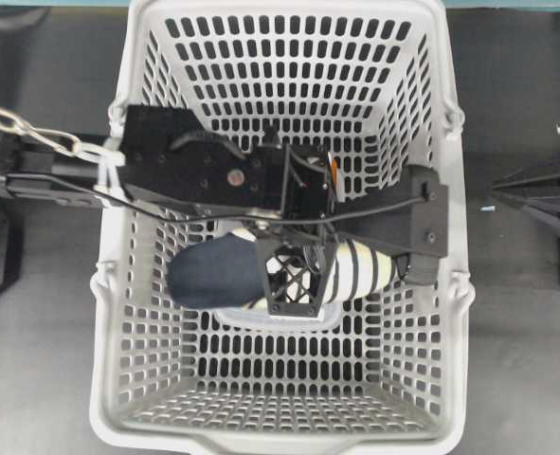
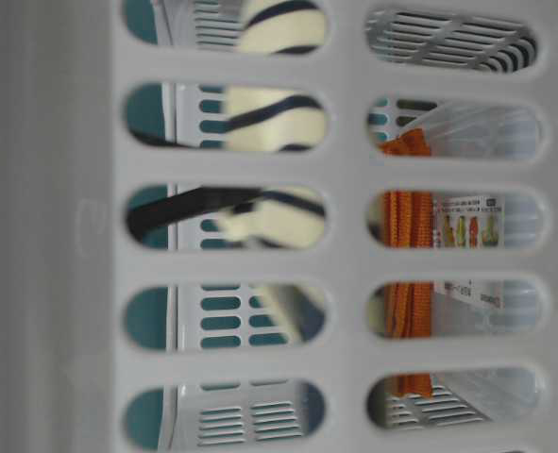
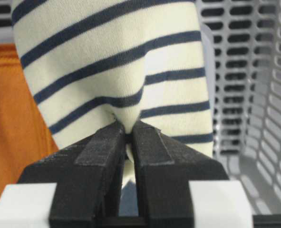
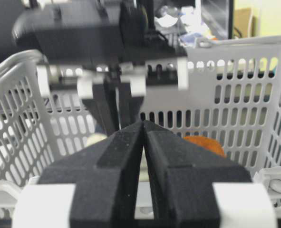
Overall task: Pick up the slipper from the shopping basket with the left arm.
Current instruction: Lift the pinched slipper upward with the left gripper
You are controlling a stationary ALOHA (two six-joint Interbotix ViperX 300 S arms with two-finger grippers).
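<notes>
The left pincer (image 3: 127,137) is clamped on a fold of the slipper (image 3: 116,71). Raise it straight up (clear of the shopping basket (image 1: 447,237) walls), keeping the clamp firm. The right pincer (image 4: 144,130) is together, idle.

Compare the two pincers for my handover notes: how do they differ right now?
The left pincer is shut on the slipper, pinching a fold of its striped fabric; the right pincer is shut on nothing. The left pincer is inside the basket; the right pincer waits outside its right wall. In the overhead view the left pincer points down, while the right pincer lies level, pointing at the basket. Both are black.
</notes>
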